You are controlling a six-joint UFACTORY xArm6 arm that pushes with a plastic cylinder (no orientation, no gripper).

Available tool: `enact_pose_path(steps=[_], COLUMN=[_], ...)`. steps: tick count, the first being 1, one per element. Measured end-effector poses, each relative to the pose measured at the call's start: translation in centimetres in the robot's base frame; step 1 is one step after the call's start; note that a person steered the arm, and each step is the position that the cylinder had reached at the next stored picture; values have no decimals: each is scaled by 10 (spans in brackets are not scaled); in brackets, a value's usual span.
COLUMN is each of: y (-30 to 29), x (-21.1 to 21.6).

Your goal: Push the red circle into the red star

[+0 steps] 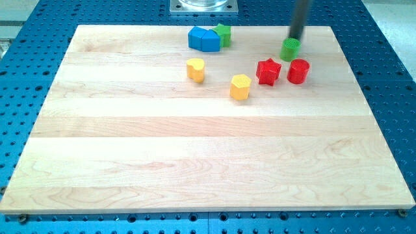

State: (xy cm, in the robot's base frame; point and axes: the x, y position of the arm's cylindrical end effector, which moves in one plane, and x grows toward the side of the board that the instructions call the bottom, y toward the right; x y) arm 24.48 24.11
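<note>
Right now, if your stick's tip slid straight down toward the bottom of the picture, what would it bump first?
My tip sits just above the small green cylinder block, so it would probably hit that first. The red circle block lies further along, slightly to the view's right. Depth is hard to judge from one view.

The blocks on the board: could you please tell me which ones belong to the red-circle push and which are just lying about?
Belong to the job:
red circle
red star
my tip, just above the green circle

Lying about:
green circle
green star
blue blocks
yellow heart
yellow hexagon
</note>
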Motion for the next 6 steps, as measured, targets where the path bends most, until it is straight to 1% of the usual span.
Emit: enact_pose_path(steps=[1, 2, 3, 4, 5, 6], y=[43, 23, -16, -22, -34, -46], x=[41, 137, 175, 131, 97, 131])
